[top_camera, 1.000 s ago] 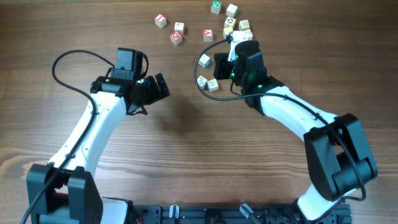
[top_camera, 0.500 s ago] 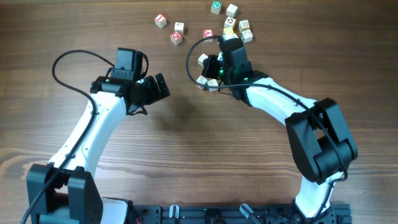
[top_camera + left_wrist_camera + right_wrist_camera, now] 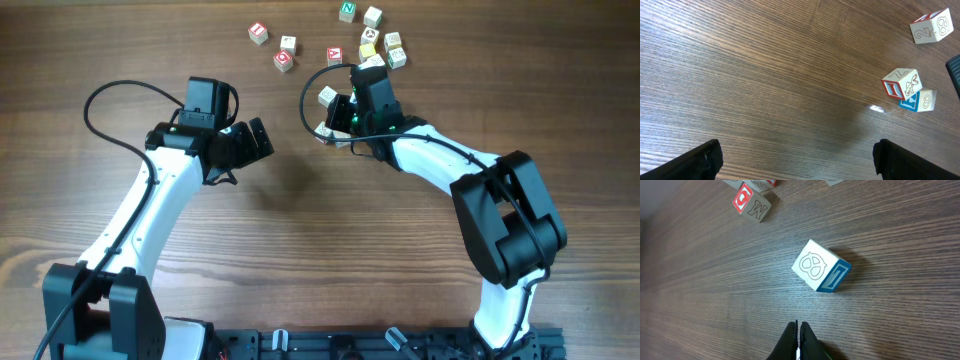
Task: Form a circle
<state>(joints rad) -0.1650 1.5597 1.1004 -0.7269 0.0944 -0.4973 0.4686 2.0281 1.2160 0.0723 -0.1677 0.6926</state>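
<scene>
Wood-grain tabletop (image 3: 300, 230) is carrying the letter cubes (image 3: 335, 55), which are lying scattered across the upper middle of the overhead frame and not forming any ring yet. The right gripper (image 3: 798, 339) is pressing its fingers together and pointing at a blue-edged cube (image 3: 821, 272) just ahead, not touching it. An off-centre nudge is risking spinning it aside, and the looping cable (image 3: 306, 88) is risking sweeping neighbours. The left gripper (image 3: 796, 155) is hanging spread wide, empty. Only the right wrist view is showing that gap, while only the overhead is showing the whole scatter
</scene>
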